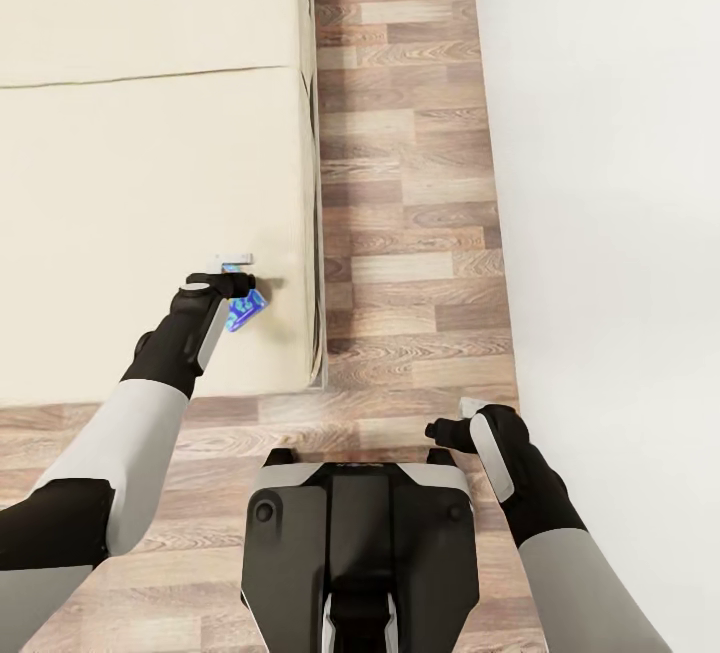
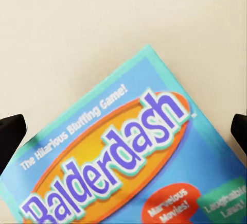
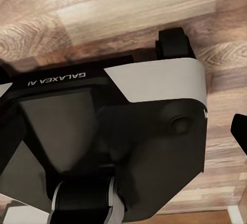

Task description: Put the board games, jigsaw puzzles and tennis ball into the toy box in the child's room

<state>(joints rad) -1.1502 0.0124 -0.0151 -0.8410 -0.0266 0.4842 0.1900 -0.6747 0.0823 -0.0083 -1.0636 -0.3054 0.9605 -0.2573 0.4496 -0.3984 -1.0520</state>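
A board game (image 2: 128, 157) lies on the cream bed (image 1: 130, 183). It is a blue box with a teal border and an orange oval reading "Balderdash". From the head view a blue corner of the board game (image 1: 246, 309) shows under my left hand, close to the bed's right edge. My left gripper (image 1: 238, 285) hangs just over it, open. Its dark fingertips (image 2: 10, 134) stand wide apart on either side of the box in the left wrist view. My right gripper (image 1: 447, 430) is open and holds nothing, low over the floor beside my base (image 3: 154, 95).
Wood-plank floor (image 1: 410, 183) runs as a narrow strip between the bed's right side and a white wall (image 1: 610, 183). A seam (image 1: 150, 78) crosses the mattress further back. My base (image 1: 360, 543) stands at the bed's near corner.
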